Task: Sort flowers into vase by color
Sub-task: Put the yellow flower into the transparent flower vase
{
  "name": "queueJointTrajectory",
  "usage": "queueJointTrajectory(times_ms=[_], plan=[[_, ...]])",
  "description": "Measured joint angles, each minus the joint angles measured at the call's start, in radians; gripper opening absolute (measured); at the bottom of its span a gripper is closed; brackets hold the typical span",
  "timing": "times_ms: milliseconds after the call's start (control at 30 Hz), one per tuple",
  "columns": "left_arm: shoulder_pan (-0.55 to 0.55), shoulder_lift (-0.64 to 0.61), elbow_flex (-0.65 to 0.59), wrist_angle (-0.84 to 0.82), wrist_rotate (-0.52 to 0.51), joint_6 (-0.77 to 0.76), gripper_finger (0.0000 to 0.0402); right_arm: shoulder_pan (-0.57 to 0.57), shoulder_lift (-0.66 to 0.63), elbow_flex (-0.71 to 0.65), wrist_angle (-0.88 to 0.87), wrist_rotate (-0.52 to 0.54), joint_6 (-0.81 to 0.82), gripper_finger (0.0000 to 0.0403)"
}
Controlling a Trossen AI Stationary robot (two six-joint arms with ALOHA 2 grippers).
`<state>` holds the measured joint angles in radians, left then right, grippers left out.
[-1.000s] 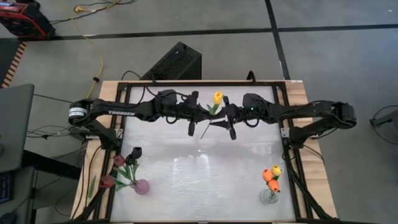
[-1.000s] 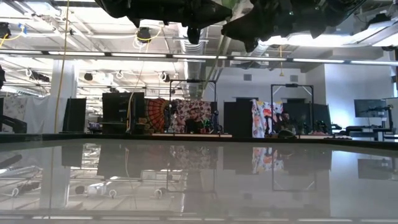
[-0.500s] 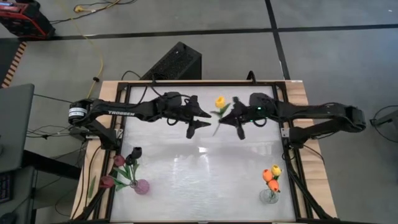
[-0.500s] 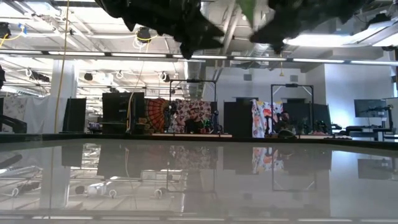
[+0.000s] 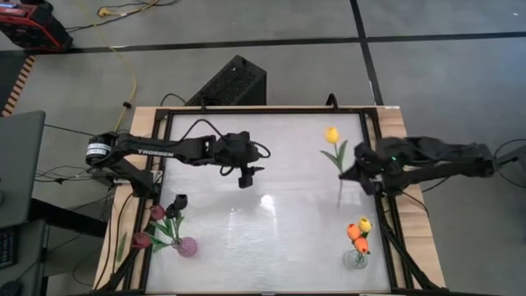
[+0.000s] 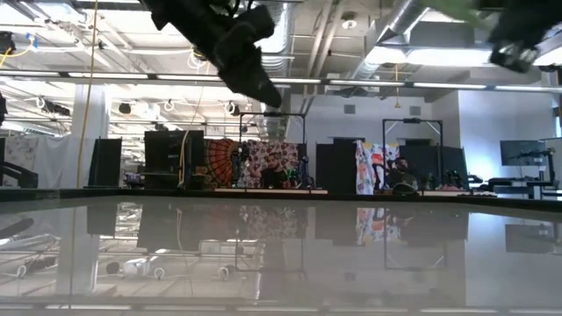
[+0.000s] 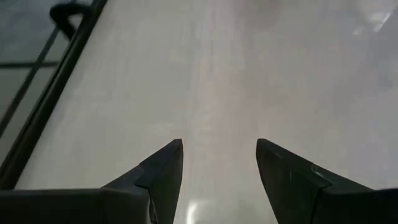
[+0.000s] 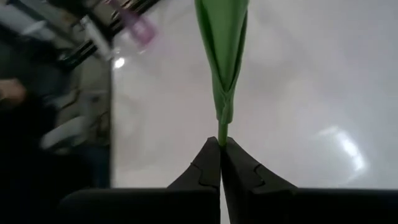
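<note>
So we'd just passed the yellow tulip with its long green stem [image 5: 333,136] over: right gripper [image 5: 348,172] pinched it over the right side of the table, left gripper [image 5: 245,177] backed off, fingers spread, empty.

Grey concrete floor [image 5: 427,74], strip-lit ceiling [image 6: 114,53] overhead.

The table centre [image 5: 271,205] is bare between the left gripper [image 5: 245,176] and right gripper [image 5: 348,173]. Obstacles stand at the near corners: the purple vase [image 5: 187,247] and the clear vase [image 5: 356,260]
</note>
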<state>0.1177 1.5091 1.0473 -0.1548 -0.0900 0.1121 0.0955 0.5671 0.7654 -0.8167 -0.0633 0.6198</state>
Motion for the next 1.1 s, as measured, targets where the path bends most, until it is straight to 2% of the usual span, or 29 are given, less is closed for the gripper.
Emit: queueJointTrajectory(times_ms=[100, 167, 267, 400, 467, 667, 967, 1100], plan=[[-0.019, -0.01, 0.0, -0.07, -0.05, 0.009, 0.0192, 0.16, -0.027, 0.0, -0.016, 0.029, 0.127, 0.0028], [-0.029, -0.026, -0.007, -0.091, -0.065, 0.019, 0.0192, 0.278, -0.033, 0.0, 0.003, 0.088, 0.211, 0.0027], [-0.038, -0.057, -0.015, -0.098, -0.083, 0.023, 0.0192, 0.461, -0.034, 0.0, 0.004, 0.226, 0.309, 0.0025], [-0.037, -0.101, -0.039, -0.081, -0.081, 0.007, 0.0192, 0.677, -0.022, 0.0, -0.045, 0.464, 0.397, 0.0024], [-0.039, -0.121, -0.062, -0.05, -0.08, -0.006, 0.0192, 0.767, -0.022, -0.001, -0.06, 0.537, 0.438, 0.0024], [-0.039, -0.135, -0.088, 0.0, -0.08, -0.049, 0.0192, 1.016, -0.022, 0.0, -0.014, 0.613, 0.462, 0.0023], [-0.041, -0.134, -0.088, 0.099, -0.079, -0.099, 0.0192, 1.328, 0.012, 0.0, 0.035, 0.799, 0.43, 0.0023], [-0.042, -0.134, -0.088, 0.127, -0.074, -0.115, 0.0192, 1.47, 0.057, 0.0, 0.04, 0.925, 0.393, 0.0023]])
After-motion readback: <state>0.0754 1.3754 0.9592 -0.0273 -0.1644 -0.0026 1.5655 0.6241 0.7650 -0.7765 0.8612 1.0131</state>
